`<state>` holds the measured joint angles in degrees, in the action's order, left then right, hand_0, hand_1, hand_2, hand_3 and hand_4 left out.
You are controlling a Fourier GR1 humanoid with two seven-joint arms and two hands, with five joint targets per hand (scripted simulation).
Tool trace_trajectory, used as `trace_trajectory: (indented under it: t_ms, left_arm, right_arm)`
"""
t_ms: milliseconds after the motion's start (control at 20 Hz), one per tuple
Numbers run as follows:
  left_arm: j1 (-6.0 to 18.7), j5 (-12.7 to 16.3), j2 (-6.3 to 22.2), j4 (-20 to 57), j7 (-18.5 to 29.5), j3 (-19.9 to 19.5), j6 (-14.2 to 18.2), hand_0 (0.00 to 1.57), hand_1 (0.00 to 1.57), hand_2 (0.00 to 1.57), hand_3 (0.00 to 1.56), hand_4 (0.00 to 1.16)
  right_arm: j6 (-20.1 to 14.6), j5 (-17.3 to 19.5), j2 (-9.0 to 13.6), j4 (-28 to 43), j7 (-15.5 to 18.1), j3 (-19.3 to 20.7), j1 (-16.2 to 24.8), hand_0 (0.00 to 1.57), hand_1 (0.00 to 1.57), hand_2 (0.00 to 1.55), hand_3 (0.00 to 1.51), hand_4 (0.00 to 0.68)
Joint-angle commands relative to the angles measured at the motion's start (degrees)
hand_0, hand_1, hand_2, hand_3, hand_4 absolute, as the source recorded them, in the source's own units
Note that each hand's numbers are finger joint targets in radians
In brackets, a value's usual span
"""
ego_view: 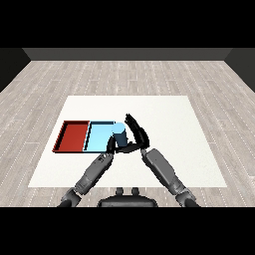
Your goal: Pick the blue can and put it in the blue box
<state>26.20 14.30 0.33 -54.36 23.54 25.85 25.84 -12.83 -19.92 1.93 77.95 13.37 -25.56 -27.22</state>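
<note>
My two arms are coming in from the bottom and meeting in the middle of the table [199, 149]. My right hand [138, 133] is sitting at the right end of the blue tray [99, 135]. Its fingers are sticking out long and straight, spread a bit, and pointing up and away from me. They are not wrapping around anything. I think this hand is just standing next to the can [118, 134].

My left hand [113, 146] is right below the can, by the near edge of the blue tray. It is dark and small here, so I cannot tell if its fingers are curling or flat.

The blue can is standing up tall. Its long side is going up and down, and its round top is facing up. It is at the right end of the blue tray, not inside it yet.

Farther to the left, the red tray [74, 135] is lying right next to the blue one.
</note>
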Motion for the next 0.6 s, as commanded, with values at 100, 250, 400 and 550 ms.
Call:
trace_trajectory:
  t_ms: [100,250,400,550]
  left_arm:
    - [-0.6,-0.8,-0.3,3.2,4.1,-1.9,-0.7,1.57,1.57,1.57,1.5,1.13]
    - [-1.1,0.0,-0.3,1.5,2.7,0.2,0.8,1.57,1.57,1.57,1.49,1.12]
    - [-0.3,-3.5,2.9,-1.1,-1.1,-3.6,-1.6,1.57,1.57,1.57,1.49,1.13]
    - [1.4,-5.3,1.9,1.1,-3.4,-4.4,1.2,1.57,1.57,1.57,1.49,1.12]
  right_arm:
    - [2.0,1.2,1.2,7.6,-3.0,4.3,4.3,0.0,0.0,0.0,0.0,0.0]
    - [0.2,1.0,3.7,17.0,-5.4,4.7,9.7,0.0,0.0,0.0,0.0,0.0]
    - [1.8,-0.1,4.6,19.9,0.1,6.2,17.0,0.0,0.0,0.0,0.0,0.0]
    - [5.0,-3.7,7.5,23.5,1.1,10.7,21.0,0.0,0.0,0.0,0.0,0.0]
